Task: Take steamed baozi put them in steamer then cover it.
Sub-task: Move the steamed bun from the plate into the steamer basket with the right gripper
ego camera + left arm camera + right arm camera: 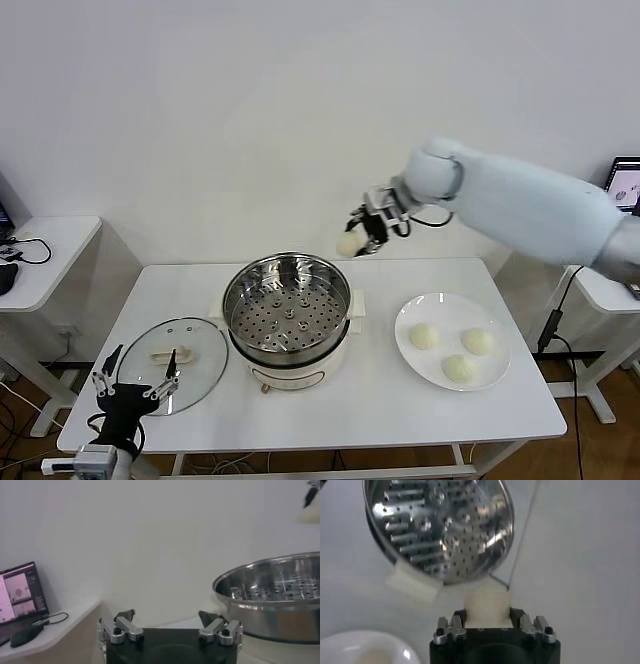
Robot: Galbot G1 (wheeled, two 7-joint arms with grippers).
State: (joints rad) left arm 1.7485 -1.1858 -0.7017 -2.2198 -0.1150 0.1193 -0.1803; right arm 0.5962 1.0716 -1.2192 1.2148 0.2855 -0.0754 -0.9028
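Clamped around one baozi [350,243], my right gripper [366,232] hangs in the air above the table [400,400], just behind the far right rim of the steamer [287,312], with its fingers pressing the bun's sides. Three more baozi [458,351] sit on the white plate [407,340] to the steamer's right. My left gripper [135,383] waits raised at the table's near left corner, fingers spread and empty, over the glass lid [200,375].
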